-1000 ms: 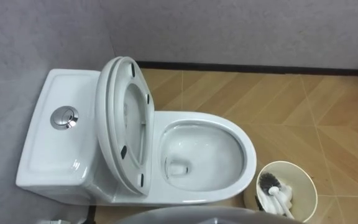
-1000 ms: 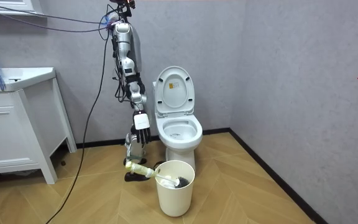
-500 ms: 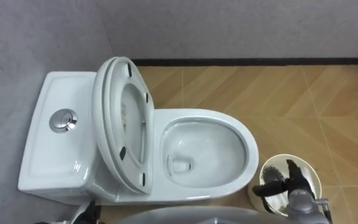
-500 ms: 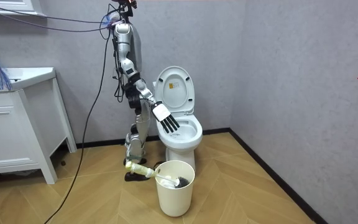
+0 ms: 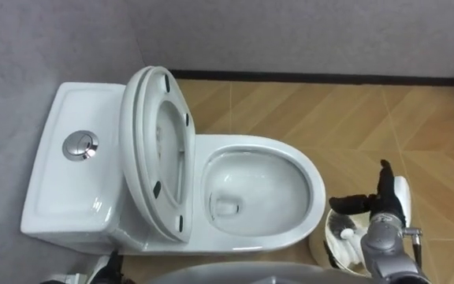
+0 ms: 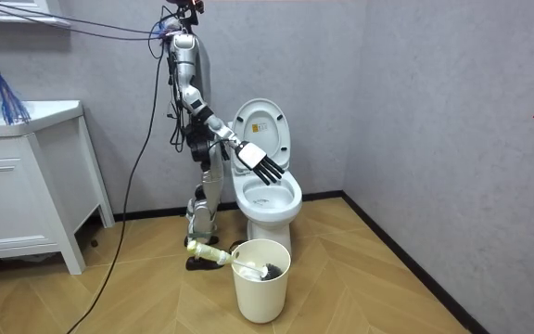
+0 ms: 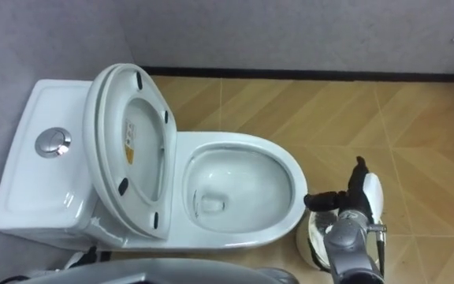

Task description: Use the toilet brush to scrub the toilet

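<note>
Toilet [image 5: 61,181]: white, centre-left of the eye view. Lid and seat [image 5: 160,158] are up against the tank, with a round chrome flush button [image 5: 80,146] on top. Bowl [image 5: 251,193] is open, with a little water at the bottom.

Brush [image 6: 253,270] sits in the bin [image 6: 262,292], lower centre of the room view. Its dark bristle head is inside and its white handle leans out over the rim. Some white crumpled material is also visible in the bin.

Right hand [image 5: 381,201], lower right of the eye view, is over the bin with fingers straight and spread, holding nothing. Left hand [image 5: 105,267] is at the bottom-left edge, mostly cut off, so I can't tell its state.

Robot stands beside the toilet on the room view's left.
</note>
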Controlling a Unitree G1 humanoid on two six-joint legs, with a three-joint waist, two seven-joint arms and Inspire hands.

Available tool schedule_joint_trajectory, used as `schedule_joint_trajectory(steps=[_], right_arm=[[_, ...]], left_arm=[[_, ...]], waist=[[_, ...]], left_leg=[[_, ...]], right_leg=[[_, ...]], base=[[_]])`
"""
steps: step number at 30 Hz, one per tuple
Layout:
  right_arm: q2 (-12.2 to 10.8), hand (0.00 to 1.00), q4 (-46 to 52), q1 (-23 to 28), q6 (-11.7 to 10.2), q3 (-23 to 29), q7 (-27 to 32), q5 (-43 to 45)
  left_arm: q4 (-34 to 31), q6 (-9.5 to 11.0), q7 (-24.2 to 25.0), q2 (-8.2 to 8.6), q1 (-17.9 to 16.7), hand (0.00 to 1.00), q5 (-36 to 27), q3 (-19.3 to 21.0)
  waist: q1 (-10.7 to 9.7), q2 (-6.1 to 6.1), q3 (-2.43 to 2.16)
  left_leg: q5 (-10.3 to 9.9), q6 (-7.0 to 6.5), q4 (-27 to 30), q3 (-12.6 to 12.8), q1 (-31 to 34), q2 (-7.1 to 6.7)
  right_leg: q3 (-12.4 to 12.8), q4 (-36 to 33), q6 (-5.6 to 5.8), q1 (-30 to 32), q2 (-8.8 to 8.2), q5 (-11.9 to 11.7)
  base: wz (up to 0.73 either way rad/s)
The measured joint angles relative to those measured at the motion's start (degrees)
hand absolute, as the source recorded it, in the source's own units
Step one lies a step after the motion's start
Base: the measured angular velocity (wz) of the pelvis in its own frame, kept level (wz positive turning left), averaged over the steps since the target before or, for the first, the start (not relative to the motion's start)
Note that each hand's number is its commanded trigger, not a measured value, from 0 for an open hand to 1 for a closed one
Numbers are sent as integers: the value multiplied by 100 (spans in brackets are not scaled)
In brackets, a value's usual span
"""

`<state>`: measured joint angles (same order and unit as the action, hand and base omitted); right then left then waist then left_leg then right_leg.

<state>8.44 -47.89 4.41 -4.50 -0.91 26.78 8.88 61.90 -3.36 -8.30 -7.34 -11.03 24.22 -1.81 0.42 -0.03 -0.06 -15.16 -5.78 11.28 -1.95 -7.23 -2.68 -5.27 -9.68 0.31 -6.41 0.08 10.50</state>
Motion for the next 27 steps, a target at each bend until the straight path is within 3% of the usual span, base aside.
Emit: schedule_joint_trajectory(steps=[6,9,19,23,27], right_arm=[[16,0,-110,-36,-108,47,187,-196],[55,0,-583,-315,-182,222,178,-474],[547,0,-1668,-775,-167,230,-194,-2047],[679,0,-1950,-853,-151,233,-445,-2281],[787,0,-2225,-946,29,232,-763,-2268]], left_arm=[[1,48,1,-46,2,0,-115,3],[1,111,7,-117,24,0,-125,62],[-268,274,26,-442,78,0,-261,186],[-259,314,22,-506,111,0,-584,190],[-206,286,27,-542,201,0,-787,147]], waist=[[-3,-6,-1],[-25,-30,8],[-1,-107,9],[-17,-118,2],[-23,-134,-17]], left_leg=[[1,-1,51,1,125,-4],[1,-1,113,-9,272,-12],[9,10,212,-164,662,-20],[14,16,235,-201,783,-30],[36,30,257,-206,968,-35]], right_leg=[[5,-5,-1,105,-4,0],[-30,-5,-2,200,-20,-4],[-293,0,-16,480,-74,-27],[-367,1,-16,570,-95,-27],[-369,-11,-27,747,-97,-36]], base=[[0],[5],[10],[8],[1]])
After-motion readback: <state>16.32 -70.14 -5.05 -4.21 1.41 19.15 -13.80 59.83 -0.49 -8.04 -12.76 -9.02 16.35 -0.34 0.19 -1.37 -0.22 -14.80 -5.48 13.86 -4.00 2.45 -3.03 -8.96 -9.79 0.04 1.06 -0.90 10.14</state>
